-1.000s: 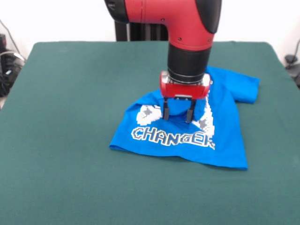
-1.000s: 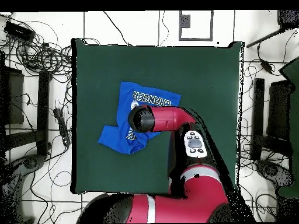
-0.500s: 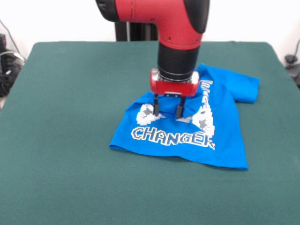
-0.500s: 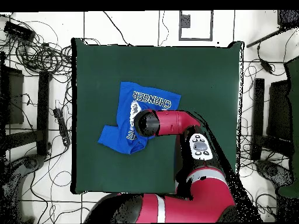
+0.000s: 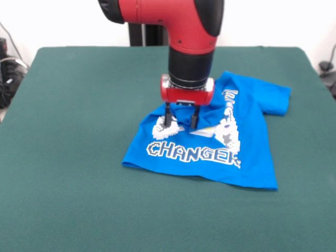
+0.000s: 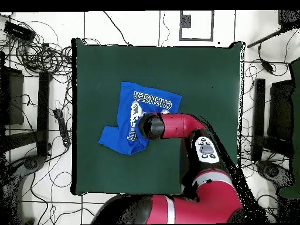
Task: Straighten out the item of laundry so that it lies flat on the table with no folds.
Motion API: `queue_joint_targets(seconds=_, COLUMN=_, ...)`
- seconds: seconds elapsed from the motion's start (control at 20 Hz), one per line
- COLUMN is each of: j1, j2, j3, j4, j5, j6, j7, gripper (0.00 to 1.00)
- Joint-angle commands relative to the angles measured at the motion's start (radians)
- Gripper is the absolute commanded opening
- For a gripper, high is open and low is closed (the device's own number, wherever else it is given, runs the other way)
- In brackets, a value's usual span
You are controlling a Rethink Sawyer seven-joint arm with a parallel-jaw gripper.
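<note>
Here the gripper [image 5: 180, 119] hangs just right of the front view's centre, its two thin dark fingers [image 5: 168, 116] spread apart with blue cloth showing between them, so it is released and grips nothing. The fingertips reach down to the raised, crumpled middle of the blue T-shirt [image 5: 247, 152]; whether they press the fabric cannot be told. Above them sits a glossy red wrist block [image 5: 187, 93] under a black cylindrical collar, and the thick red arm [image 5: 163, 16] bends away toward the top of the frame.

The T-shirt is soft, bright blue knit, bunched into folds under the gripper and smoother toward its lower hem, which runs across the lower right of the frame. White pixel-style letters spelling "CHANGER" [image 5: 191, 152] lie flat along that part, with broken patches of white print above them on either side of the fingers. One short sleeve [image 5: 275, 100] sticks out at the upper right.

In the overhead view the T-shirt [image 6: 126, 102] lies left of the middle of the surface [image 6: 205, 76], a wide rectangle of dark green felt-like cloth, and the arm's round black end [image 6: 149, 126] covers part of it.
</note>
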Motion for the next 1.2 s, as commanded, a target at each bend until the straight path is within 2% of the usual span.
queue_joint_targets(seconds=0.05, j1=0.008, j2=0.025, j3=0.114, j4=0.112, j5=-0.055, j6=0.004, j7=-0.025, gripper=1.00)
queue_joint_targets(seconds=1.2, j1=0.062, j2=0.011, j3=0.094, j4=0.137, j5=-0.029, j6=-0.012, j7=0.044, gripper=1.00)
